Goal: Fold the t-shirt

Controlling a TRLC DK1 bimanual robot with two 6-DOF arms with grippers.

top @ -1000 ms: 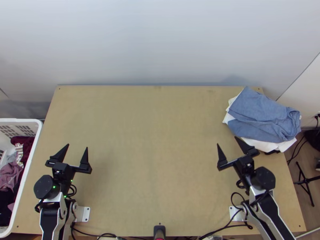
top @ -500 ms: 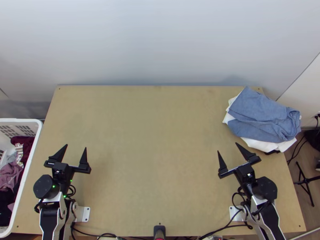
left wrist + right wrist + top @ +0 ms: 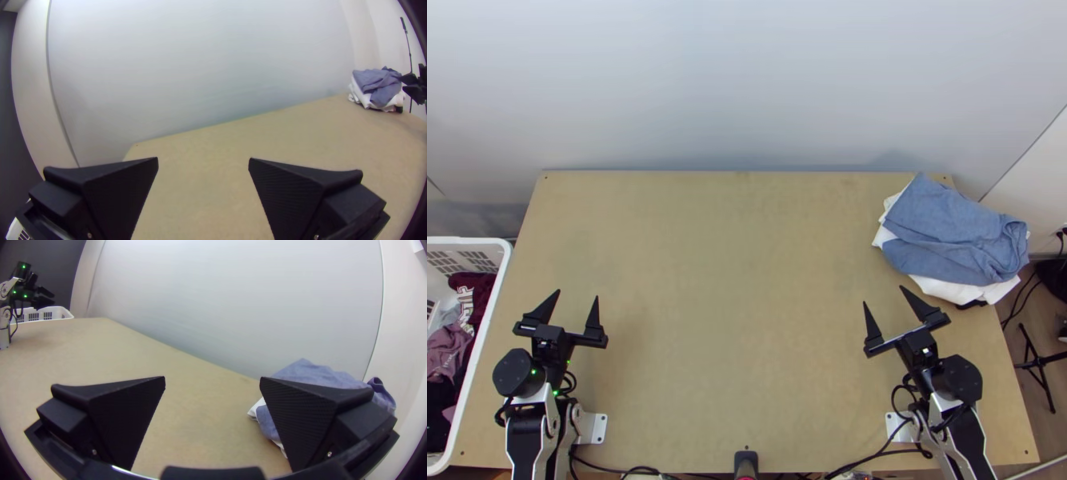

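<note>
1. From where I stand, a light wooden table [image 3: 739,264] sits against a pale wall [image 3: 739,80], with two robot arms at its near edge, one by each near corner.
2. The left gripper [image 3: 577,294] hangs inside the table's left edge, toward the near left corner. Its two wide black fingers are spread well apart, gripping nothing.
3. The right gripper [image 3: 883,295] hangs over the right part of the table, near the pile of cloth. Its fingers are also wide apart, with nothing held between them.
4. The pile lies by the right edge, toward the far right corner, and reaches out past that edge. On top is a blue cloth [image 3: 947,224], loosely folded, with creases and a bunched part at its outer end. White cloth [image 3: 943,290] pokes out beneath it.
5. Beside the table's left edge is a white basket [image 3: 467,241] with slotted walls. Inside, crumpled together, are a maroon cloth [image 3: 479,284] with white print, a mauve cloth [image 3: 447,348] and something black.
6. As for the t-shirt, I cannot tell which piece it is, whether in the pile or the basket.
7. Dark cables [image 3: 883,454] trail along the near edge.
</note>
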